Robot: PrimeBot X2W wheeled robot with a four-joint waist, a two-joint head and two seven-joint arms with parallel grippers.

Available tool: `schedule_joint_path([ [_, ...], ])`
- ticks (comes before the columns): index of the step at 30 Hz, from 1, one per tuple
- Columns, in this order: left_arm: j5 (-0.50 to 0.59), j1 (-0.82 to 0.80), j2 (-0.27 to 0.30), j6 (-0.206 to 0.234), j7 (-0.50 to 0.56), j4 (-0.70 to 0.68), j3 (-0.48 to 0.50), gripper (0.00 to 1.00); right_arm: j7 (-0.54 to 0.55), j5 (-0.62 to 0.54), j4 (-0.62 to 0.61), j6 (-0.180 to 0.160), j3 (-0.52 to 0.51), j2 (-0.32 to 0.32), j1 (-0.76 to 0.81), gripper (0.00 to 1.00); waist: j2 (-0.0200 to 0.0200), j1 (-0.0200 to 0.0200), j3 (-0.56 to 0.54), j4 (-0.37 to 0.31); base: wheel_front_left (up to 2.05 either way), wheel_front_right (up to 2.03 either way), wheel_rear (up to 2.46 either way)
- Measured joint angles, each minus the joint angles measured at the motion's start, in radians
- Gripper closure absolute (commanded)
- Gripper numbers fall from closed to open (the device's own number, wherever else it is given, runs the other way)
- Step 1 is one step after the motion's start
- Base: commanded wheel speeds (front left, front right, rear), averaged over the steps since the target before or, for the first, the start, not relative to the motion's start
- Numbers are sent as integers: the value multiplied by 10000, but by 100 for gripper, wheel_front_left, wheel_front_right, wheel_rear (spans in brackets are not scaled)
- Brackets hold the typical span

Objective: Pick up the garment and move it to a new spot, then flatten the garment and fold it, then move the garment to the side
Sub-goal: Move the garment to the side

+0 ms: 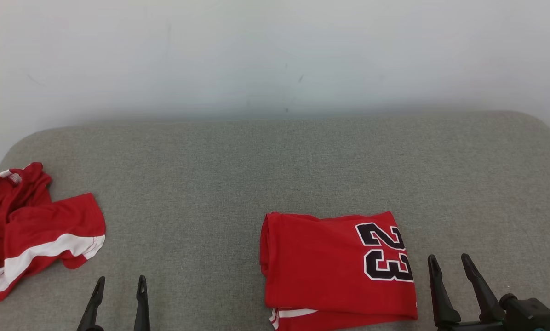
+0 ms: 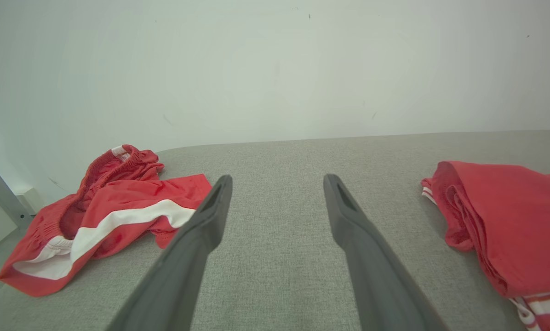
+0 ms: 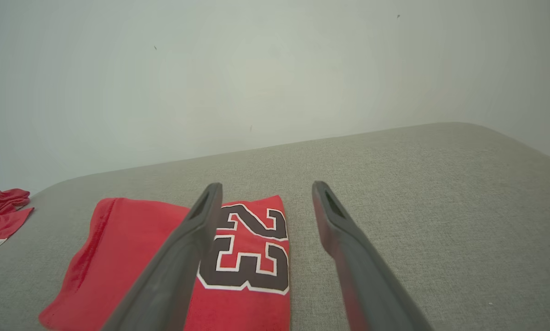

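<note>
Jersey [image 1: 335,266] lies folded, left gripper [image 1: 122,278] and right gripper [image 1: 448,257] both spread and empty, so only the move aside looks left!

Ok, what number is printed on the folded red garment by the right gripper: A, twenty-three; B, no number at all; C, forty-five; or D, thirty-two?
A: the folded red garment carries a black, white-edged 23 along its right side, just left of the open right gripper.

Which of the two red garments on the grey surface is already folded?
The red jersey with the black 23, flat beside the right gripper; the red shorts with a white stripe lie crumpled.
</note>
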Motion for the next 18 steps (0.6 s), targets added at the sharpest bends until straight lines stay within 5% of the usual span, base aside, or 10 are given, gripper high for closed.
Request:
schedule_joint_path([
  [10,-38,-71,0,13,0,-13,-48,0,617,4,253,0,-121,-104,-722,0,0,0,102,96,0,0,0],
  [18,-111,-428,-50,15,0,29,-278,0,2167,186,1419,0,-244,-311,-2026,0,0,1,429,342,0,0,0],
])
